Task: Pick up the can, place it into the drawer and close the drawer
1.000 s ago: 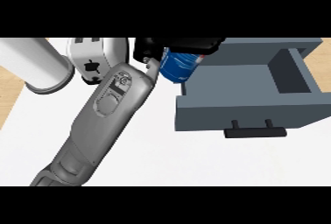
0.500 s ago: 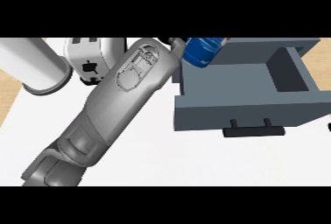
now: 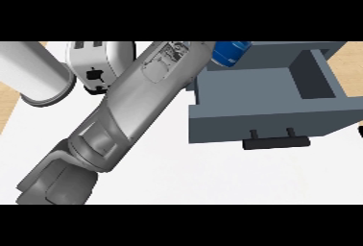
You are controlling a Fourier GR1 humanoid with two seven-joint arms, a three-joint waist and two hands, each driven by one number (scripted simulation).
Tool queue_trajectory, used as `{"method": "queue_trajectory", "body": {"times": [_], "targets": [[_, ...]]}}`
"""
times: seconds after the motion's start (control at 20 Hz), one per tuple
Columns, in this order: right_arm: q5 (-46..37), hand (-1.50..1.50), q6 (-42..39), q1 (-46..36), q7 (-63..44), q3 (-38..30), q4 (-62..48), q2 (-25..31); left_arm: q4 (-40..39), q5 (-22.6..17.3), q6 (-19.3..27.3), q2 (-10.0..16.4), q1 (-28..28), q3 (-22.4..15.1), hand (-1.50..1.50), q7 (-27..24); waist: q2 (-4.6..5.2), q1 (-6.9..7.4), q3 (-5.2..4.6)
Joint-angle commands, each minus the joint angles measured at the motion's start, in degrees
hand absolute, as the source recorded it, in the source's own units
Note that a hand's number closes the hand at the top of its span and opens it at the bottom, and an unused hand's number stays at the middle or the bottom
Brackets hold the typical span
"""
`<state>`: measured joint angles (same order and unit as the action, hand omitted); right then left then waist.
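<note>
Can [image 3: 230, 52] sits right at the far edge of the view, just over the far-left corner of the open drawer [image 3: 269, 122]. Only a blue slice of it shows, so I can't really call its long axis; it looks a bit tilted, but that's all I'd say.

The left forearm [image 3: 135, 105] cuts diagonally across the bench [image 3: 212, 182] from near-left up to far-right, and its wrist end stops just left of the can. The left hand itself is past the edge of the view, so I can't tell if it's clenched round the can or not. The can is up off the bench right at the end of that arm, so my guess is it's being carried. The right hand shows only as a small black bit at the right edge.

The key bit for the next move is that the drawer's cavity lies to the right of and nearer than the can. So I'd say it wants a small shift that way, then a lowering in. The drawer is pulled well out, with its handle [image 3: 276, 142] on the near side, and closing means pushing that front away.

A toaster [image 3: 96, 60] and a white cylinder [image 3: 32, 72] sit far-left, clear of all this.
</note>
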<state>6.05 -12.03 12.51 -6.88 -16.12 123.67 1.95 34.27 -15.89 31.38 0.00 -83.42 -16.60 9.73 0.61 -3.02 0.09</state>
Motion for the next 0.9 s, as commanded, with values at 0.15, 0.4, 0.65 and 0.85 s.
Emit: {"method": "queue_trajectory", "body": {"times": [0.15,0.4,0.65,0.85], "targets": [[-0.5,-1.50,0.9,-1.7,-3.3,0.9,1.7,0.3,-4.9,-6.2,2.0,0.0,-3.0,-5.6,1.50,-1.0,0.17,-1.34,0.03],[-1.9,-1.50,1.0,-3.6,-1.1,2.3,-0.5,-0.3,-9.3,-7.0,4.2,0.0,-1.1,-8.4,1.50,-7.2,0.72,-2.45,0.07],[-1.1,-1.50,1.3,-5.4,-1.2,0.4,-2.9,0.8,-10.3,-9.4,4.8,0.0,-0.9,-11.7,1.50,-8.0,0.78,-2.69,0.08],[-0.5,-1.50,0.7,-3.9,-0.7,1.4,-1.9,-0.2,-11.6,-10.5,5.5,0.0,-0.2,-13.3,1.50,-10.3,0.93,-3.59,0.09]]}}
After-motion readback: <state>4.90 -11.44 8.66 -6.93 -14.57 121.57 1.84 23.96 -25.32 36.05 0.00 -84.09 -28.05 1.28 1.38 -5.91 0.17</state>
